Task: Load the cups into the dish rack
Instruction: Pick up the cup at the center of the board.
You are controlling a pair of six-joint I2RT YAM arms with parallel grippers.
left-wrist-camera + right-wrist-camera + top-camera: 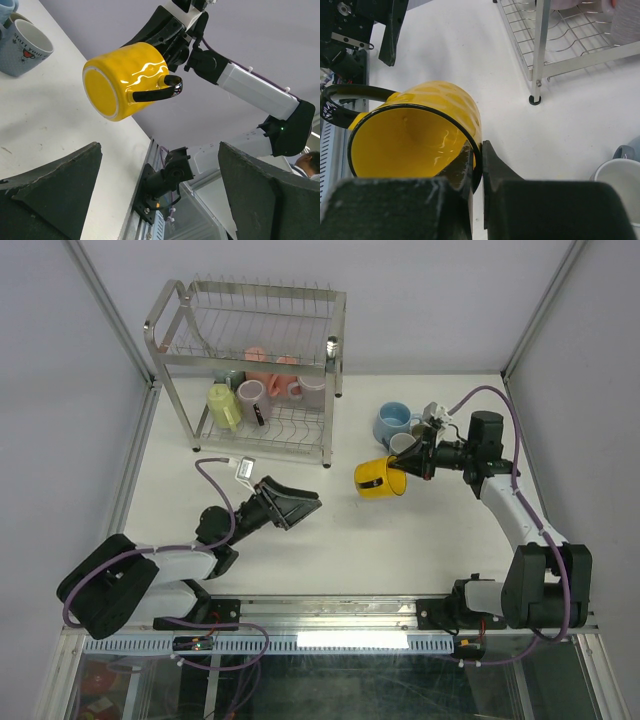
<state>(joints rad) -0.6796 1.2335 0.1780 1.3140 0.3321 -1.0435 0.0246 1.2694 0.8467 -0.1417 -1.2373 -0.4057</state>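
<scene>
- One glossy yellow mug (pixel 380 480) hangs by its rim in the right gripper (pixel 477 162): rigid, slick, probably breakable.
- Left gripper (pixel 298 506) gapes wide, empty.

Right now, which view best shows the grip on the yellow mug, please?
The right wrist view: the right gripper pinches the yellow mug by its rim, one finger inside, one outside. The left wrist view shows its base and handle; the top view shows it small.
</scene>
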